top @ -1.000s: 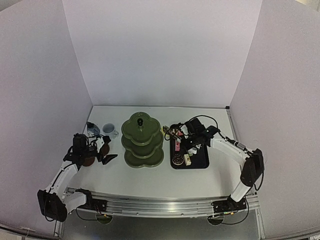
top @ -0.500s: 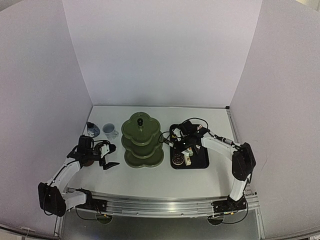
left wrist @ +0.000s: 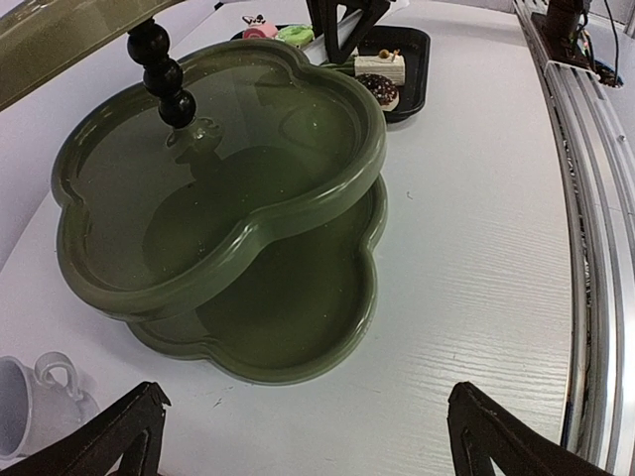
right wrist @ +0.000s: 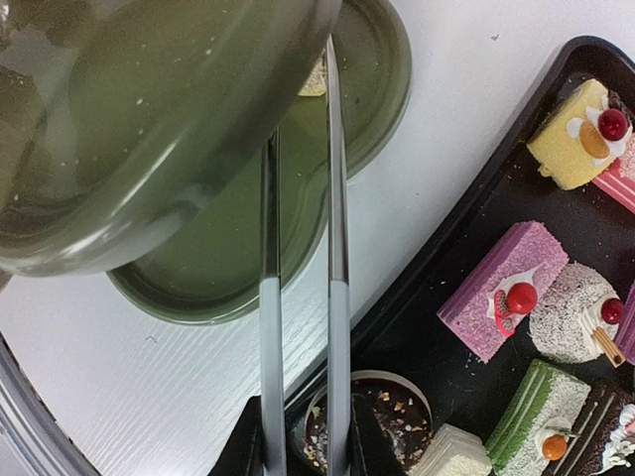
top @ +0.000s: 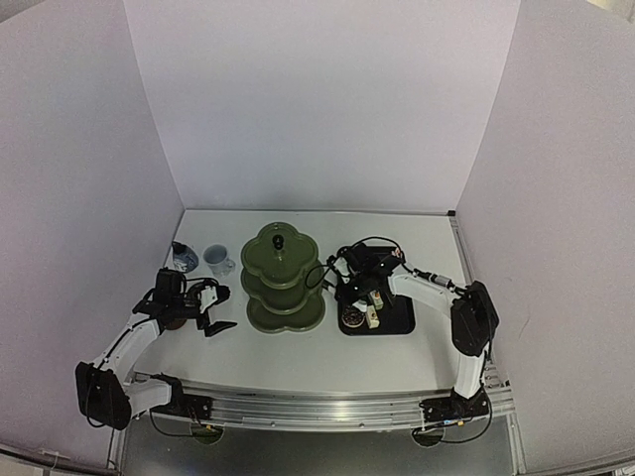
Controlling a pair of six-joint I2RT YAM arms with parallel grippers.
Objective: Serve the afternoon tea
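Observation:
The olive-green three-tier stand stands mid-table with bare tiers in the left wrist view. My right gripper is shut on the metal tongs. The tongs reach from the black tray over the stand's lower tier, their tips hidden under an upper tier. A small pale piece shows between the tips. Cakes and a chocolate doughnut lie on the tray. My left gripper is open and empty left of the stand. A bluish cup and a blue vessel with a dark top stand behind it. A brown coaster shows partly under my left wrist.
The black tray sits right of the stand, almost touching it. In the right wrist view it holds a purple cake, a yellow cake and a green cake. The table's metal front rail runs along the near edge.
My right gripper has moved left from over the tray to the stand's right edge, carrying the tongs. My left gripper shifted slightly right a second ago, then held still.

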